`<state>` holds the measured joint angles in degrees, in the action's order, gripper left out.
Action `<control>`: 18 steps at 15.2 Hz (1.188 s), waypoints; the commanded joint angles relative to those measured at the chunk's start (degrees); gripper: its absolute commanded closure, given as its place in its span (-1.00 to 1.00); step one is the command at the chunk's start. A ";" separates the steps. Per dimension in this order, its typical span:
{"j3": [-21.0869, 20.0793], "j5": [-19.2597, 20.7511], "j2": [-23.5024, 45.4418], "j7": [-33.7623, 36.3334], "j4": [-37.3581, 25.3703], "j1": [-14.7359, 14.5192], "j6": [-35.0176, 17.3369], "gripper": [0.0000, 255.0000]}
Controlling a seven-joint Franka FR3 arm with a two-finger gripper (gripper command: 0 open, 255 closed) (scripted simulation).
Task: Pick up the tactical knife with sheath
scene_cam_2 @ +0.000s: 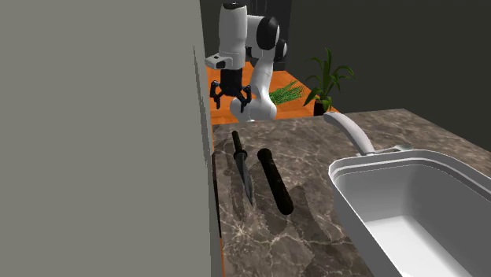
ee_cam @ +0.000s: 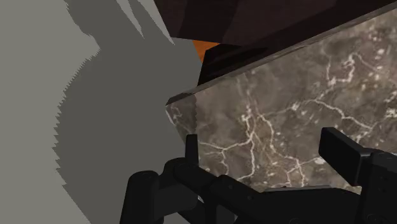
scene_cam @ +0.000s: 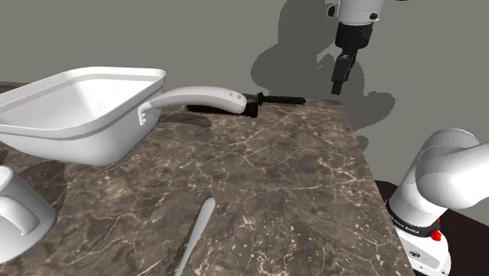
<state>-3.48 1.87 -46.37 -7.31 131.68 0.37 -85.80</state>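
The tactical knife (scene_cam_2: 241, 163) lies on the marble counter close to the wall, with a black handle and a grey blade. Its black sheath (scene_cam_2: 275, 182) lies beside it, apart from the blade. In the shoulder view the knife's handle (scene_cam: 284, 99) pokes out from behind the pan's handle at the back edge. My gripper (scene_cam_2: 230, 99) hangs open in the air above the counter's corner by the wall, well short of the knife, holding nothing. In the wrist view the gripper (ee_cam: 264, 153) has its fingers spread over the counter's corner (ee_cam: 191, 102).
A large white pan (scene_cam: 78, 110) with a long handle (scene_cam: 200, 96) fills the shoulder view's left. A white mug (scene_cam: 16, 208) and a pale utensil (scene_cam: 196, 234) lie near the front. A potted plant (scene_cam_2: 323, 82) stands beyond the counter. The grey wall (scene_cam_2: 102, 118) runs alongside the knife.
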 commanded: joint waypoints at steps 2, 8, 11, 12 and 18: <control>-1.06 -0.54 1.79 1.05 -1.11 -0.21 -0.46 -1.00; -7.17 -2.61 13.14 7.32 -9.16 -1.00 -2.50 -1.00; -10.11 -2.80 19.23 10.55 -14.11 -1.22 -2.96 -1.00; -11.08 -2.72 21.33 11.65 -15.90 -1.28 -3.02 -1.00; -16.68 -0.61 34.82 18.66 -28.38 -2.00 -2.15 -1.00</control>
<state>-19.22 0.78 -13.93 10.05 105.53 -1.45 -88.18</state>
